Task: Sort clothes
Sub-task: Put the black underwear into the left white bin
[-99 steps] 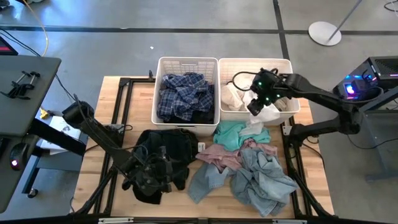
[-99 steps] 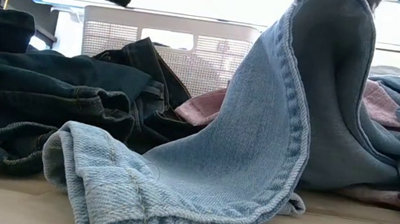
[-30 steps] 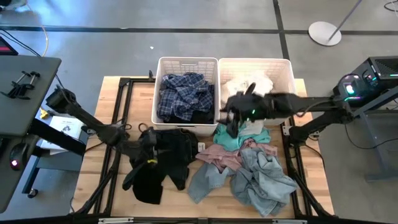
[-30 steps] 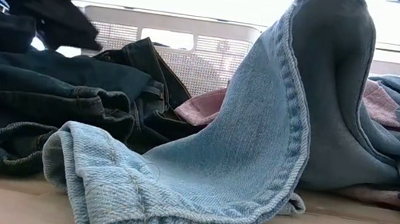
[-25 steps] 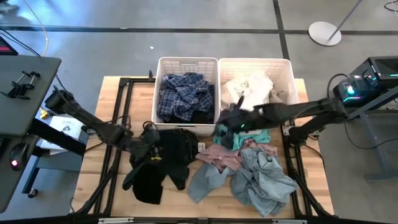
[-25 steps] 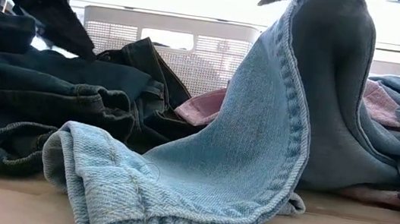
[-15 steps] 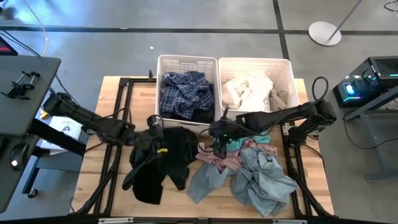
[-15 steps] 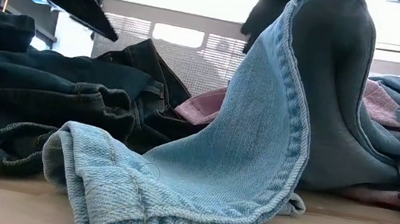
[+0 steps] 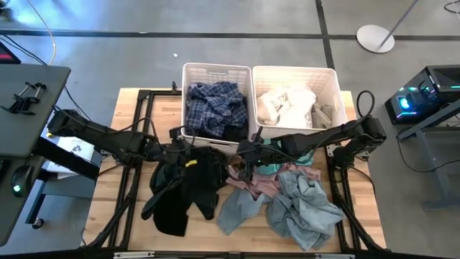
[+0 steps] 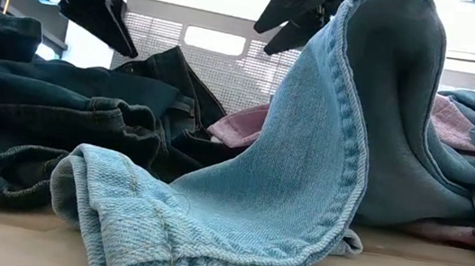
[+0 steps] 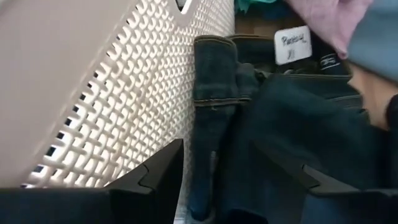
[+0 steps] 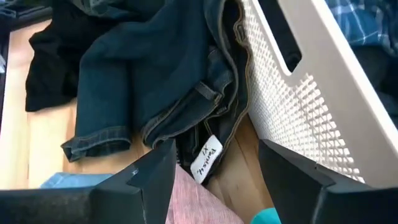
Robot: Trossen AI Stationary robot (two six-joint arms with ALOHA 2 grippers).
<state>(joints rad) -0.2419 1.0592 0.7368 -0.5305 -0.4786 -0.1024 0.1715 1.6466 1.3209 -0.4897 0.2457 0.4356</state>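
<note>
Dark blue jeans (image 9: 188, 180) lie crumpled on the table in front of the left basket (image 9: 188, 72). A pink garment (image 9: 253, 184), a teal one (image 9: 273, 167) and pale blue denim (image 9: 305, 205) lie to their right. My left gripper (image 9: 177, 147) is open, well above the table beside that basket's near wall (image 11: 124, 93), with nothing between its fingers. My right gripper (image 9: 243, 160) is open above the jeans' white label (image 12: 208, 155) and the pink garment's edge (image 12: 199, 199). Both show high in the low view, the left gripper (image 10: 98, 11) and the right gripper (image 10: 292, 17). My left gripper has one finger (image 11: 155, 174) close against the left basket's near wall. I cannot tell whether it touches the wall.
The left basket holds navy plaid cloth (image 9: 214, 106). The right basket (image 9: 332, 79) holds white and khaki cloth (image 9: 287, 104). Black frame rails (image 9: 136, 144) run along the table. Bare wood (image 9: 108, 208) shows at the near left.
My right gripper has swung from the right basket toward the table's left and near edge and now hangs over the jeans' label. My left gripper has gone from above the jeans toward the far edge, up to the left basket's near wall. That basket has shifted slightly.
</note>
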